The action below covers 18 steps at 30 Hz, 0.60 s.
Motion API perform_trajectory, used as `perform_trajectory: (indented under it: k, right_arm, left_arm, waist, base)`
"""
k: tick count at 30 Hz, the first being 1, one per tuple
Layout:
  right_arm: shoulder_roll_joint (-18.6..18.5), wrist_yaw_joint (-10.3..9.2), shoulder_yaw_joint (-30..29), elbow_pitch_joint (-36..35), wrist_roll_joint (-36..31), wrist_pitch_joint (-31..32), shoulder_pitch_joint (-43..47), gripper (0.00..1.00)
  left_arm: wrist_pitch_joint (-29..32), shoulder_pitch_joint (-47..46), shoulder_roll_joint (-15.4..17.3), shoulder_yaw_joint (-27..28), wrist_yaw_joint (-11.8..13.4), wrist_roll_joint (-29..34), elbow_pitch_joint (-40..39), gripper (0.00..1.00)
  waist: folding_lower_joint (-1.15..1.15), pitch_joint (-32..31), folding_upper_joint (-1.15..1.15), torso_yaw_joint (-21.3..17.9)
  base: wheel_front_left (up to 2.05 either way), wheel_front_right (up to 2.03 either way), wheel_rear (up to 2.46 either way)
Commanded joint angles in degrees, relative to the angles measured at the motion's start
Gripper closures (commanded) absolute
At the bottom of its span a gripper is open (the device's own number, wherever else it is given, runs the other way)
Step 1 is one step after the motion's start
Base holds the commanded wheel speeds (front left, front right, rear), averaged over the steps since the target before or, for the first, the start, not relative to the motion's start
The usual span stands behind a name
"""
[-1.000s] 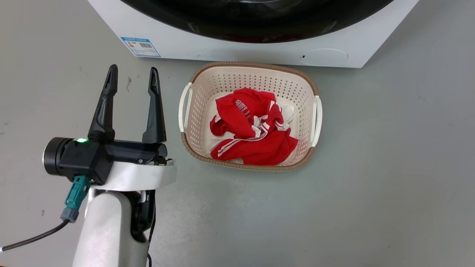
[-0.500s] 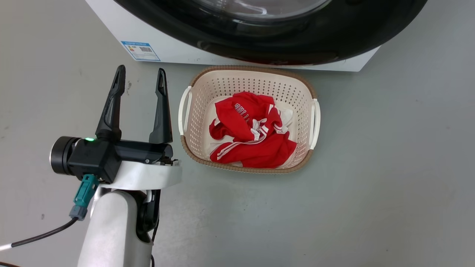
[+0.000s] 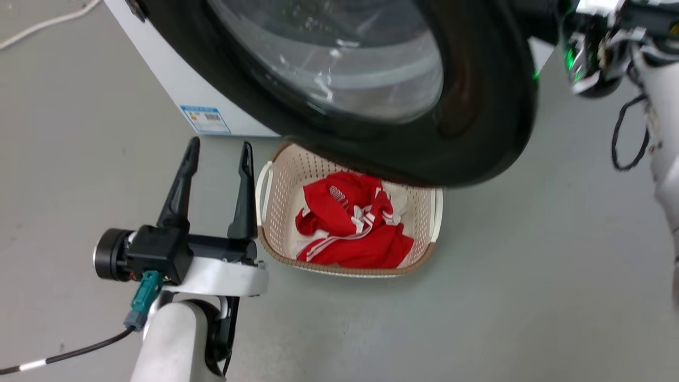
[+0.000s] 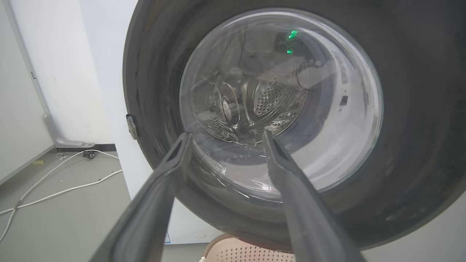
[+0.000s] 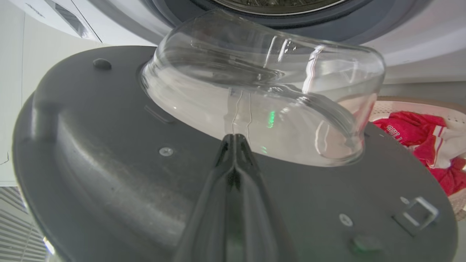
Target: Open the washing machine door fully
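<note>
The washing machine [image 3: 175,79] is a white box at the top of the head view, standing on a grey floor [image 3: 530,265]. Its door [image 3: 477,106], a wide glossy black disc with a clear glass bowl at the centre, stands swung out from the front, part open, with its hinge [image 4: 131,126] on the robot's left side. In the head view the door's lower edge overhangs the far end of a cream perforated basket [image 3: 345,271] with a brown rim, which sits on the floor just in front of the machine. A crumpled red garment [image 3: 360,239] with white stripes lies in the basket.

The left tool [image 3: 220,143] hangs over the floor just beside the basket's left handle. Its two dark fingers are spread wide with nothing between them. In the left wrist view they point at the door's outer face, and the holed steel drum shows through the glass.

The right tool [image 5: 235,140] is on the far side of the door, and its wrist shows at the top right of the head view. In the right wrist view its fingers are pressed together with no gap, and they lie along the door's grey inner face with the tips at the foot of the glass bowl. I cannot tell whether they touch the door.

A blue label [image 3: 205,119] sits low on the machine's front. A metal latch loop [image 5: 417,211] stands near the door's inner rim.
</note>
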Motion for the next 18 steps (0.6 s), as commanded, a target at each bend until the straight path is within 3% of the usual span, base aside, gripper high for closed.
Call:
perform_trajectory:
  k: [1,18]
  right_arm:
    - [0.7,0.02,0.2,-1.1,0.8,1.1,2.3,1.0]
    - [7.3,0.01,2.1,-15.9,6.1,9.3,21.2,1.0]
  left_arm:
    - [-0.1,1.2,0.0,-0.2,0.0,0.1,0.4,0.0]
    - [-0.1,7.3,0.0,-1.4,0.3,-0.9,2.6,0.0]
  waist:
    - [0.0,-2.5,0.0,-0.1]
    - [0.0,-11.3,0.0,1.2]
  base:
    - [0.0,0.0,0.0]
    - [0.0,0.0,0.0]
